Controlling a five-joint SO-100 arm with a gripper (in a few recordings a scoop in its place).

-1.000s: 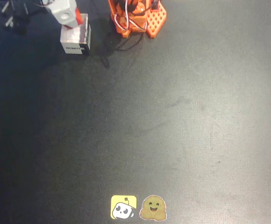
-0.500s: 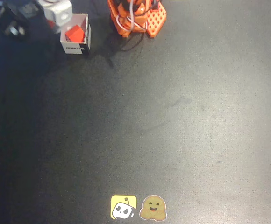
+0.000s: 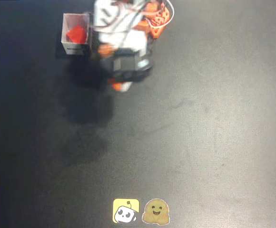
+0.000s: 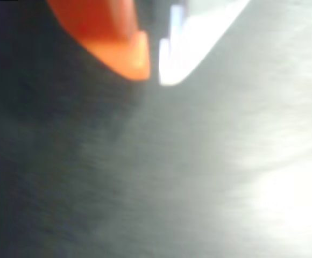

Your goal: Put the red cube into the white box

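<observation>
In the overhead view the red cube [image 3: 76, 34] lies inside the white box [image 3: 75, 48] at the top left of the black table. The box's dark label faces the front. My gripper [image 3: 121, 86] is motion-blurred, to the right of the box and a little in front of it, apart from both. In the wrist view my gripper [image 4: 153, 72] points down at bare black table. Its orange fingertip [image 4: 129, 54] and white fingertip [image 4: 183, 59] stand almost together with nothing between them.
The arm's orange base [image 3: 156, 20] stands at the top edge, right of the box. Two stickers, a yellow one [image 3: 126, 211] and a brown smiling one [image 3: 156, 211], lie flat at the front edge. A dark shadow falls in front of the box.
The arm has swung from the left of the box to its right and forward. The cube, held above the box a second ago, now lies in the box.
</observation>
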